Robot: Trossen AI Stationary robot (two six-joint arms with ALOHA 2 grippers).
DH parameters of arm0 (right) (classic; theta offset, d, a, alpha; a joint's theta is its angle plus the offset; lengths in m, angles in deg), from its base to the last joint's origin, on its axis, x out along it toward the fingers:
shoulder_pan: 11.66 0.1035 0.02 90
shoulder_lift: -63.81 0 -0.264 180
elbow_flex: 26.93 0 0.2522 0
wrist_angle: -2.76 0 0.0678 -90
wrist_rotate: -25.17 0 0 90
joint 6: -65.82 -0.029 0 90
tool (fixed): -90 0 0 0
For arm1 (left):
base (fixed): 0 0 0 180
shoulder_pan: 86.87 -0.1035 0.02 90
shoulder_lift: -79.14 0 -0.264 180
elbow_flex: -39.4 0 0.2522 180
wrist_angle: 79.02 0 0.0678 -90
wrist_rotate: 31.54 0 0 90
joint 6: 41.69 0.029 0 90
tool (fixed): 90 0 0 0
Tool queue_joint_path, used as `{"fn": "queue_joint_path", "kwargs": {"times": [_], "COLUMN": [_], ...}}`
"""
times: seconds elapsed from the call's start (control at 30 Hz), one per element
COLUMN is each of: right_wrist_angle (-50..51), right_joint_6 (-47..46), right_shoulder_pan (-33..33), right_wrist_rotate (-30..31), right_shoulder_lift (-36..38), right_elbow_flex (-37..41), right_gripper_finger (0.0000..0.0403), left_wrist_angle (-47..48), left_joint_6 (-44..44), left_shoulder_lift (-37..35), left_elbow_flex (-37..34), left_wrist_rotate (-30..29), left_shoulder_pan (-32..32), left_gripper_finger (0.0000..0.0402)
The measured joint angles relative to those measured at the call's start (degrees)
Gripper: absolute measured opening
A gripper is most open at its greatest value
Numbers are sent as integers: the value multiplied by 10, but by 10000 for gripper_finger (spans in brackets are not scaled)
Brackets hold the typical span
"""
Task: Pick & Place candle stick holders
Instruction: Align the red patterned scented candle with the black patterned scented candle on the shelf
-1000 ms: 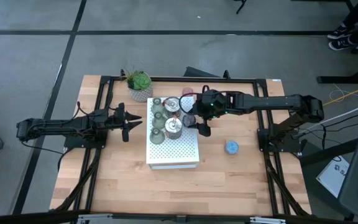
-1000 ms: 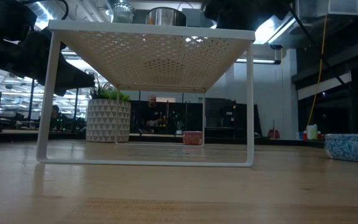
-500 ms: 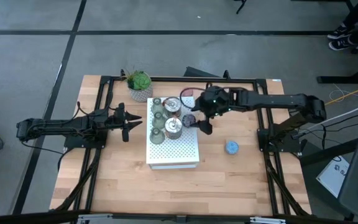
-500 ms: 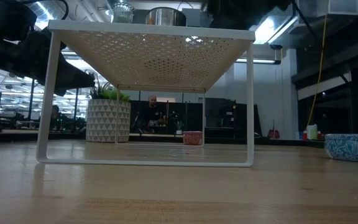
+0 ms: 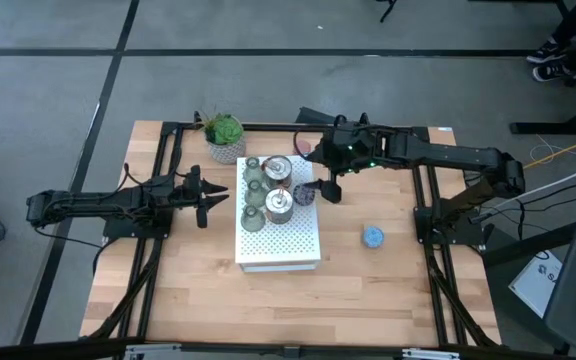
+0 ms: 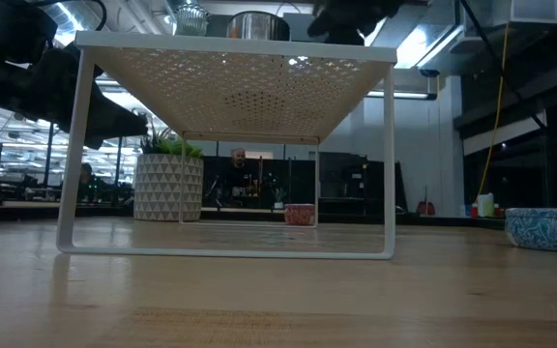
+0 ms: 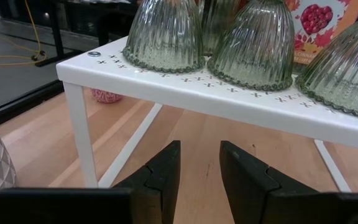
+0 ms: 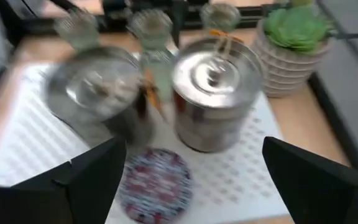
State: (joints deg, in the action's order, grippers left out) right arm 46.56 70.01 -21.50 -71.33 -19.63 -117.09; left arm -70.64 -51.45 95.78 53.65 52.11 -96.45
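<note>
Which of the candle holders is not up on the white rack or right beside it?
The blue holder. It sits alone on the bare table to the right of the white rack, while the green glass and silvery ones are clustered on the rack's top.

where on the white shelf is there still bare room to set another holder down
The near half of the white perforated shelf is bare, from the front silvery holder to the front edge. The far half is crowded: three green glass holders, both silvery holders, and the purple holder by the open right gripper.
</note>
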Motion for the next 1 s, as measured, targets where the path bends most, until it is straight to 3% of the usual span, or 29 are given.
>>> {"fn": "queue_joint_path", "kwargs": {"times": [0.33,0.47,0.53,0.7,0.87,1.0], "right_wrist_angle": [-34,-52,-49,-40,-45,-68], "right_joint_6": [37,20,7,-24,-29,-23], "right_shoulder_pan": [-27,-60,-93,-194,-280,-327], "right_wrist_rotate": [48,185,199,89,18,-90], "right_shoulder_lift": [2,2,2,2,2,-14], "right_elbow_flex": [0,0,0,0,0,0], "right_gripper_finger": [379,379,379,379,379,379], "left_wrist_angle": [0,0,0,0,0,0], "left_joint_6": [0,0,0,0,0,0], "left_shoulder_lift": [0,0,0,0,0,0], "left_elbow_flex": [0,0,0,0,0,0], "left_wrist_rotate": [0,0,0,0,0,0], "left_shoulder_pan": [0,0,0,0,0,0], "left_gripper_finger": [107,107,107,107,107,107]}}
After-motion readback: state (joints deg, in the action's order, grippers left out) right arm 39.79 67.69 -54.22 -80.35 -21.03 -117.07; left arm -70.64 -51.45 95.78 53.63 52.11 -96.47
